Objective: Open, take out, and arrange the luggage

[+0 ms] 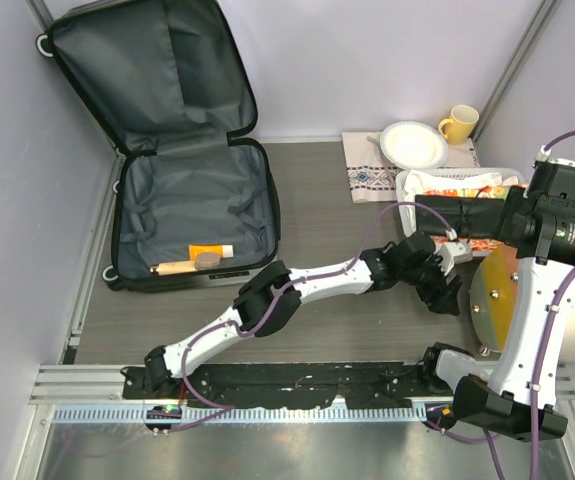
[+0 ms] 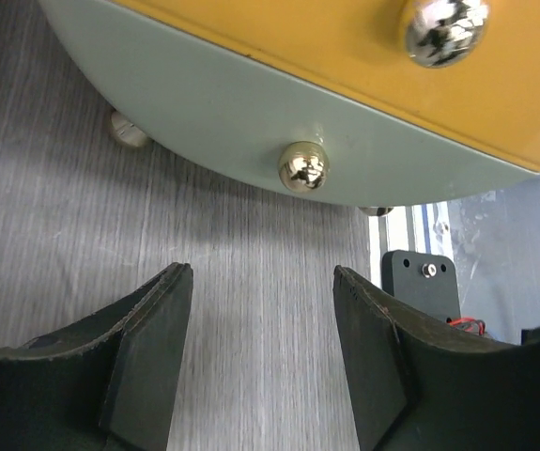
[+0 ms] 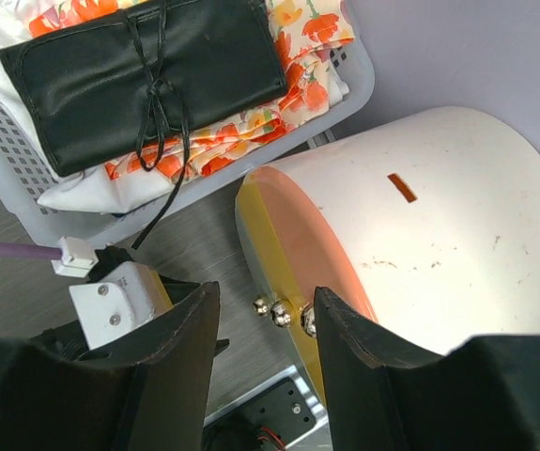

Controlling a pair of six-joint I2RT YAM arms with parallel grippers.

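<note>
**Luggage at far left; both grippers at right.**
The luggage [image 1: 192,200] is laid open on the table [image 1: 347,250] at its far left, with the lid raised behind it. The left gripper [image 2: 262,282] and right gripper [image 3: 267,301] are held with jaws apart and empty, near a white drum [image 3: 439,216] lying on its side.

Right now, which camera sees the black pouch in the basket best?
The right wrist view: the black pouch fills the top, tie cord plain, on flowery cloth in the white basket. The top view shows it small, one end behind the right arm. The left wrist view misses it.
</note>
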